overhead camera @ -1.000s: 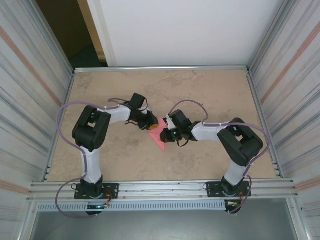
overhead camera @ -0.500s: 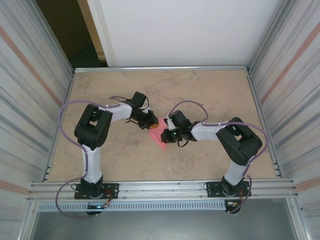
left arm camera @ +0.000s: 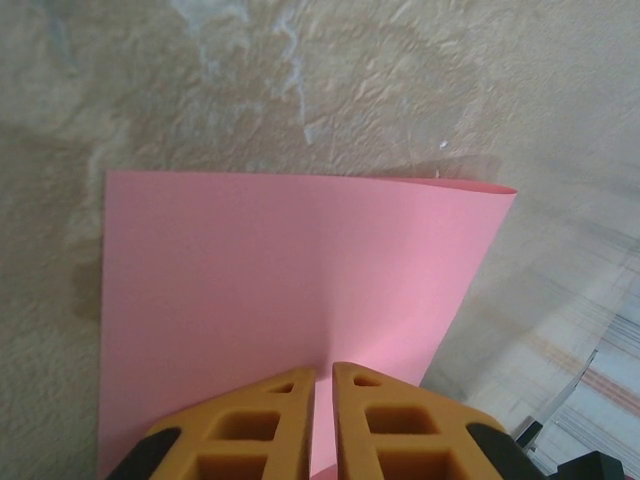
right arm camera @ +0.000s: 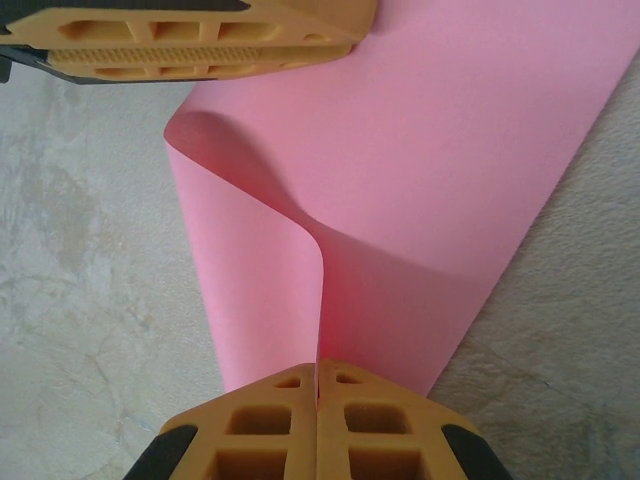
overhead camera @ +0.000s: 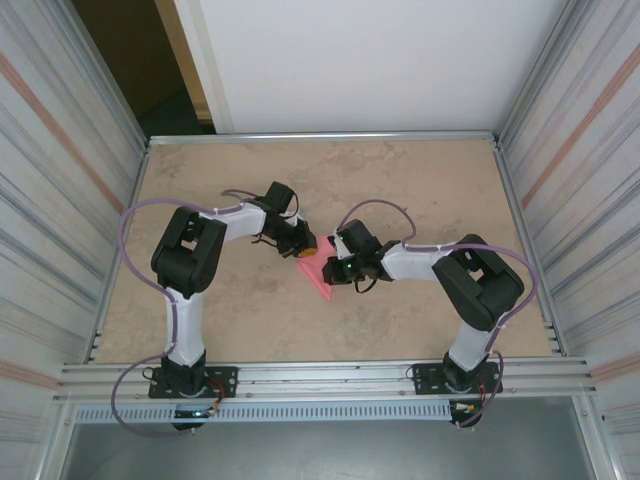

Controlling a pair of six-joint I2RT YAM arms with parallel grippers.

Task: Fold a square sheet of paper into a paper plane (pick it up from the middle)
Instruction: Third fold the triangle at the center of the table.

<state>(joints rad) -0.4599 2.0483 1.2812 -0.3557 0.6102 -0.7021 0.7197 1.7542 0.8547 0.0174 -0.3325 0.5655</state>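
Sheet of paper: pink, near the middle of the counter, showing in the overhead view as a small patch between the two end effectors.
Sheet shape, right wrist view: the sheet is not flat. One part rises in a smooth curl and narrows into a ridge that runs to the right fingers. The rest spreads away toward the left end effector at the top of the view.
Sheet shape, left wrist view: a broad, smooth pink face with a sharp far-left corner. At the far-right corner a thin second edge shows just above the first.
Left end effector: its orange fingers stand almost together with a thin slit between them. The pink paper shows through that slit; they are over the sheet and do not pinch it.
Right end effector: its orange fingers are pressed tight against each other, with the raised ridge of the sheet clamped between the tips.
Spacing: the two end effectors sit close together over the sheet, nearly tip to tip, the left one slightly farther from the bases.
Arms: both bend inward from their bases at the near edge, elbows out to the sides.
Counter: tan, mottled surface, lying directly under the sheet in both wrist views.
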